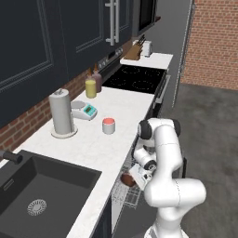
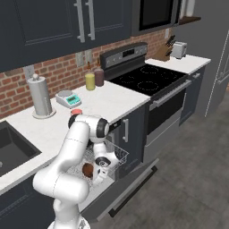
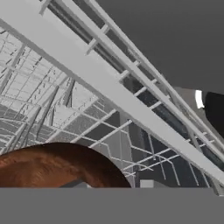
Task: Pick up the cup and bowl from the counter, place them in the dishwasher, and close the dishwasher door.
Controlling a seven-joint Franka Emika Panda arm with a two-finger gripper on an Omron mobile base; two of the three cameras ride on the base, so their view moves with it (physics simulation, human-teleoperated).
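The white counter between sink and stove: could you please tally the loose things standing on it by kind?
Bottles: 2, a yellow-filled bottle and a dark reddish bottle
Paper-towel rolls: 1, white on a stand
Kitchen scales: 1, teal-and-white
Cups: 1, pale grey with a salmon-red top
Total: 5

two rear-side views; hand camera seemingly rack-close
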